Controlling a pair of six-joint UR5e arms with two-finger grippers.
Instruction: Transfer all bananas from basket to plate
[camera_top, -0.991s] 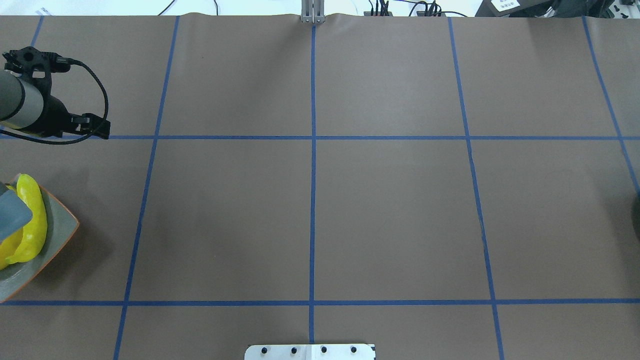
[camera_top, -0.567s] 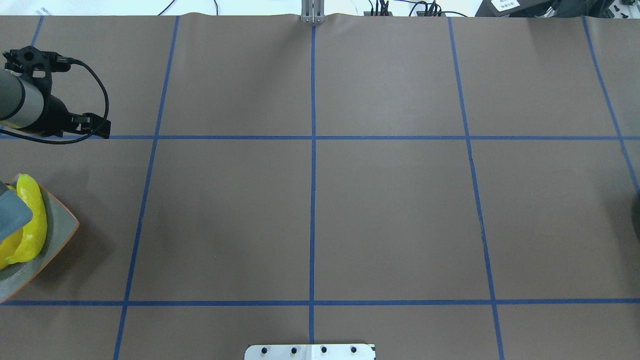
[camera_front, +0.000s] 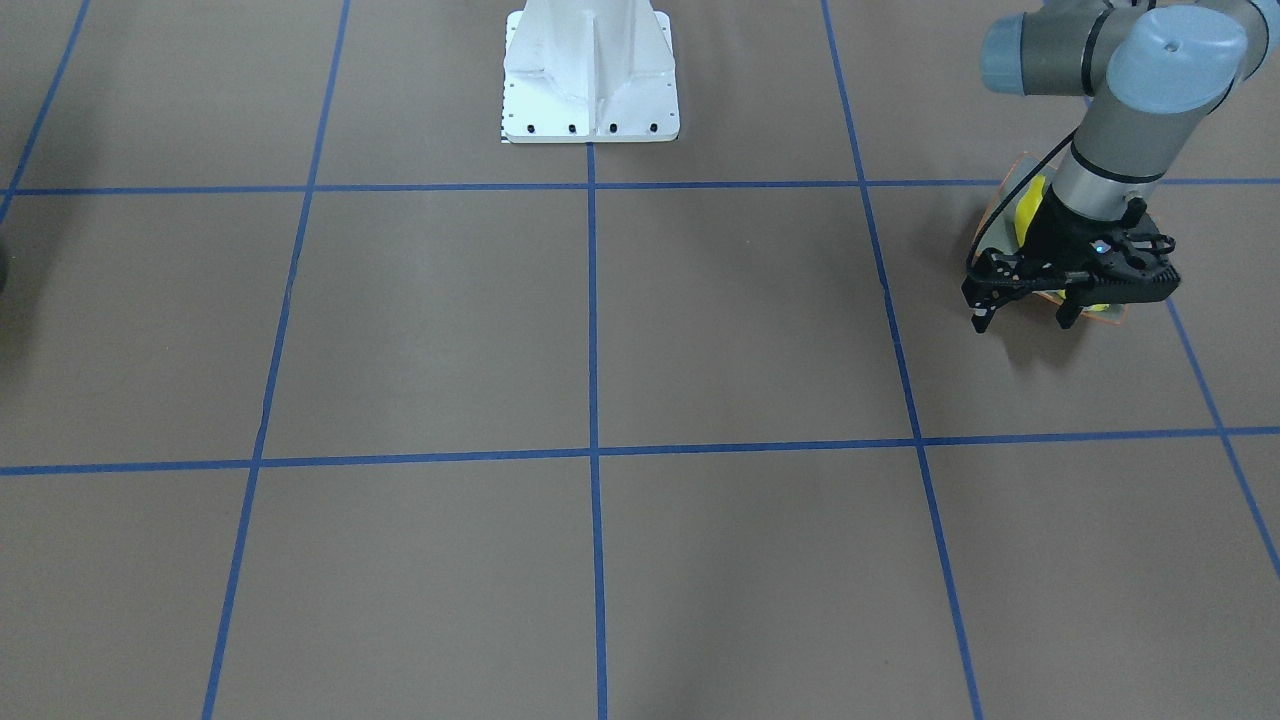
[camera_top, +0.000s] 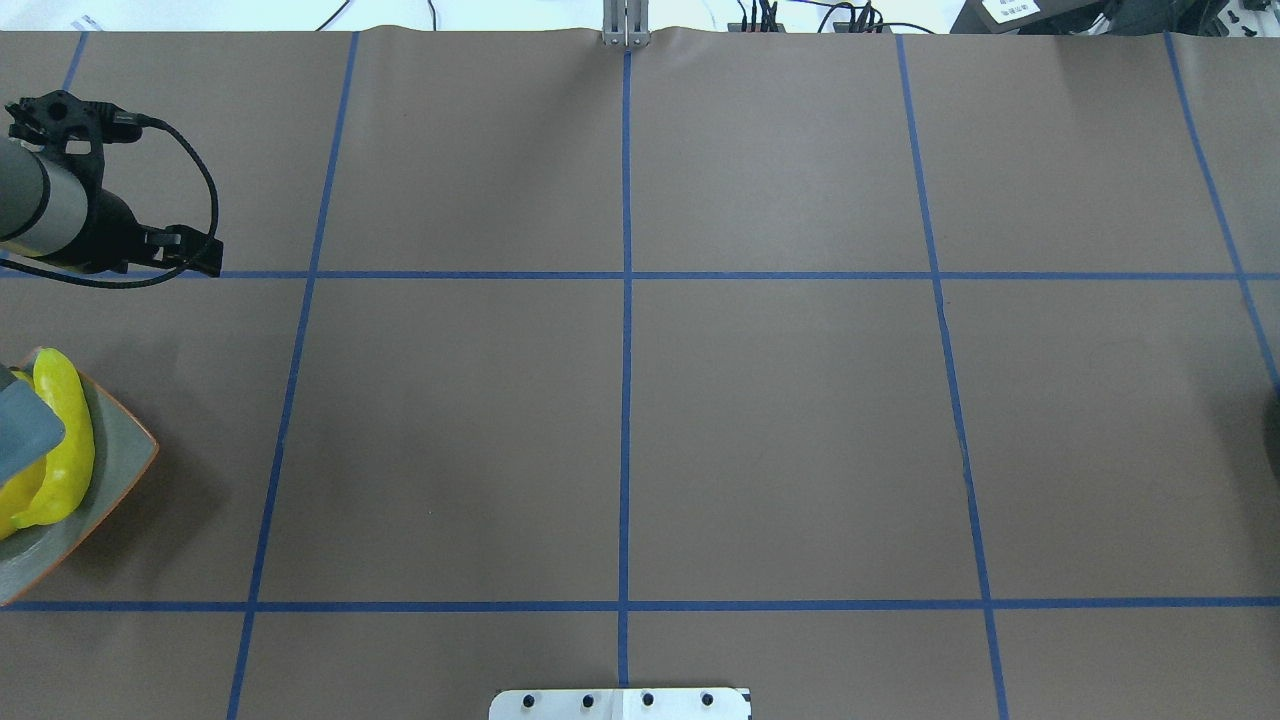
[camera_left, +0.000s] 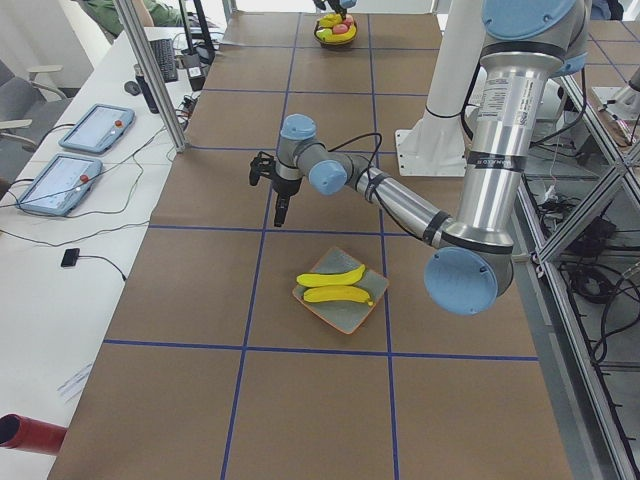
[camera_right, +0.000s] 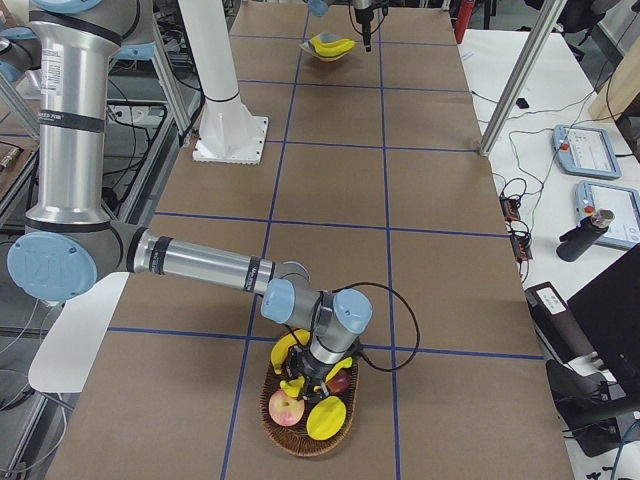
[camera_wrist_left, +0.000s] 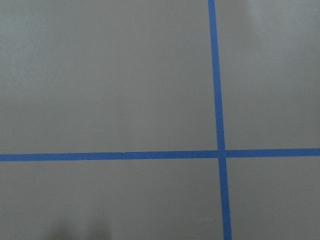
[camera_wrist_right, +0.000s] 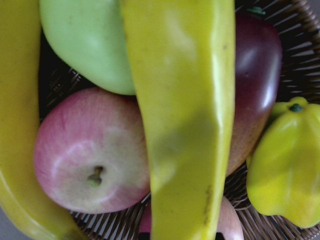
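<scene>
1. Facing the robot, the front view has the left gripper (camera_front: 1023, 322) hanging over the table (camera_front: 700, 330), its two fingers spread with nothing between them; yellow of the bananas (camera_front: 1028, 205) peeks out behind its wrist
2. Overhead view: the plate (camera_top: 120, 455) sits at the left edge with bananas on it, partly hidden by a grey arm joint (camera_top: 25, 430); the left gripper is farther up the table, clear of the plate
3. Left side view: two bananas lie side by side on the plate, touching; the left gripper hovers beyond it over blue tape (camera_left: 200, 228), fingers parted and empty; the basket (camera_left: 335, 42) stands at the table's far end
4. Right side view: the right gripper (camera_right: 312, 388) points down into the basket, just above an apple (camera_right: 287, 408); I cannot tell whether its fingers are spread or closed
5. Left wrist view: brown table and a crossing of tape
6. Right wrist view: one banana (camera_wrist_right: 185, 125) fills the middle, lying across the apple, a green fruit (camera_wrist_right: 90, 40) and a dark red fruit (camera_wrist_right: 257, 85) in the basket; a second long yellow fruit (camera_wrist_right: 15, 125) runs down the left edge; the grip cannot be judged here either
</scene>
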